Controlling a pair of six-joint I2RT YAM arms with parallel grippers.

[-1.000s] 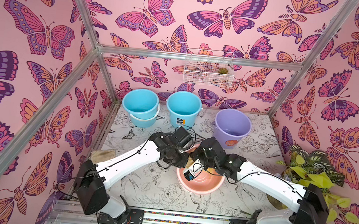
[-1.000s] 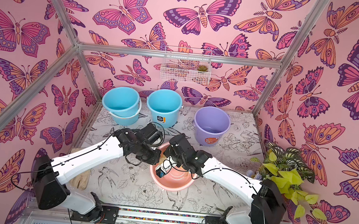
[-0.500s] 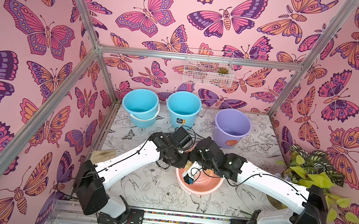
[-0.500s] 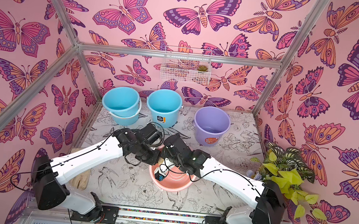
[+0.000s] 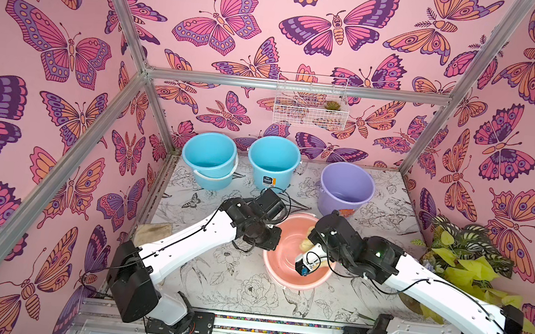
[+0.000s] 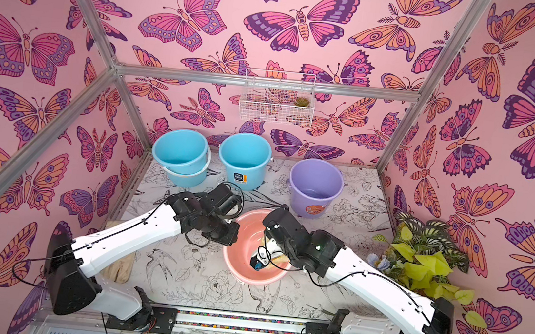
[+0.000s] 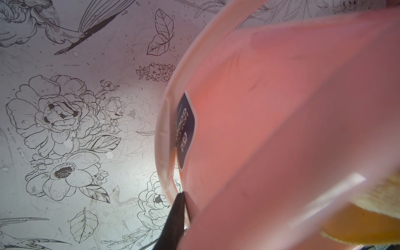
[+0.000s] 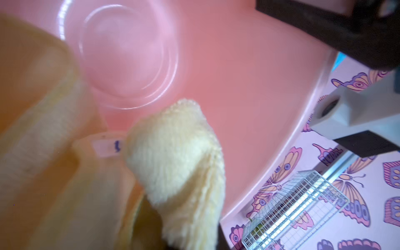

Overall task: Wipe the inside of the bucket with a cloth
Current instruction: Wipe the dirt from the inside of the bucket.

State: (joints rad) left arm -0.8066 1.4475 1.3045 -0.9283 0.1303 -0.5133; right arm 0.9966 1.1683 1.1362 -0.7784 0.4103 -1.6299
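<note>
The pink bucket (image 5: 281, 272) (image 6: 240, 271) stands tilted at the middle of the table in both top views. My left gripper (image 5: 275, 241) (image 6: 233, 236) is shut on its left rim; in the left wrist view one black finger (image 7: 176, 216) lies against the outside of the rim (image 7: 166, 134). The pale yellow cloth (image 5: 304, 244) (image 6: 278, 258) (image 8: 177, 155) is inside the bucket, with my right gripper (image 5: 312, 257) shut on it. Its folds hide the right fingers in the right wrist view. A small blue-marked label (image 8: 108, 146) shows on the cloth. The bucket's floor (image 8: 127, 54) is bare.
Two stacked blue buckets (image 5: 209, 161), a single blue bucket (image 5: 273, 161) and a purple bucket (image 5: 346, 188) stand along the back. A leafy plant (image 5: 464, 259) fills the right side. A tan rag (image 5: 152, 230) lies at the left edge. A wire basket (image 5: 311, 102) hangs on the back wall.
My right gripper has swept the cloth toward the right inside the bucket. The left gripper and the bucket have stayed where they were.
</note>
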